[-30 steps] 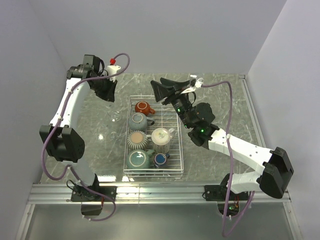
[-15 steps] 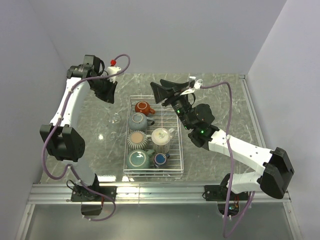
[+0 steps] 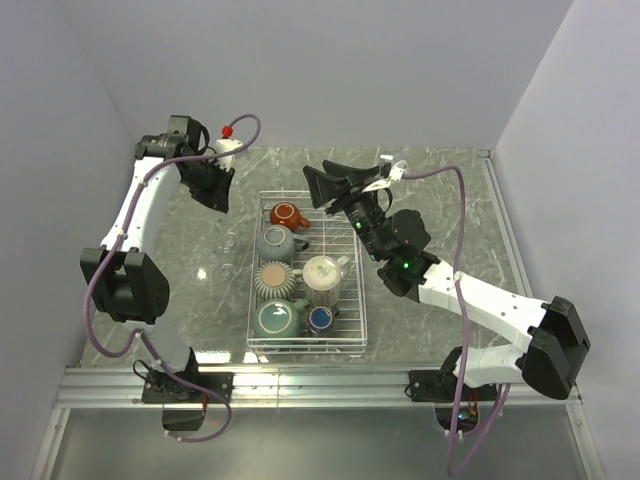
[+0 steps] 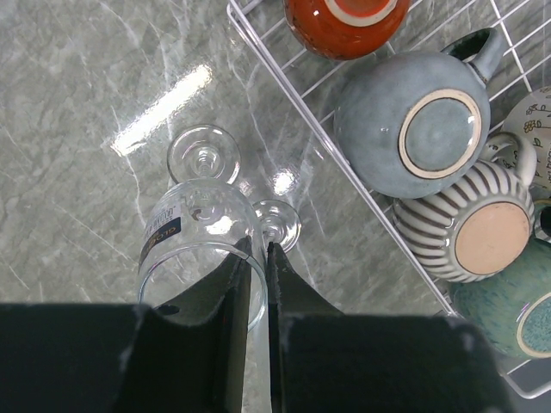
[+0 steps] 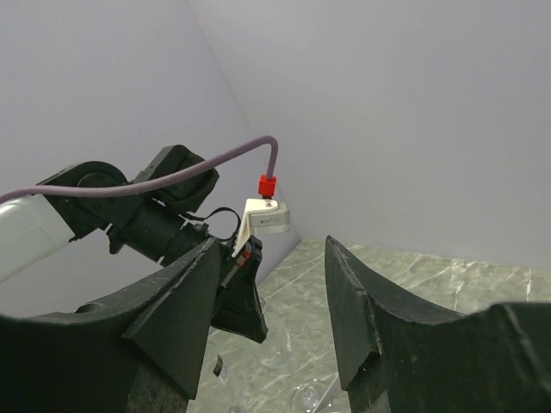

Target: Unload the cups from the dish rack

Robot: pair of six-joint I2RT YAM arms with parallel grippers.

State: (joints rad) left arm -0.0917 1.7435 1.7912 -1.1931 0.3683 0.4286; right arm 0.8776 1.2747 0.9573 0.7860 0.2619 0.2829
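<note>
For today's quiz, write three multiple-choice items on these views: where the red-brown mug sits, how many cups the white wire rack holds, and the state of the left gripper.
1. Where is the red-brown ceramic mug?
A. far-left corner of the white wire dish rack
B. its near-right corner
C. outside it

2. How many cups are in the rack?
A. four
B. six
C. eight

3. The left gripper is:
A. open and empty
B. shut on nothing
C. shut on the rim of a clear stemmed glass

Answers:
1 A: the top view shows it there.
2 B: six show from above.
3 C: the left wrist view shows the fingers pinching the glass wall.
</note>
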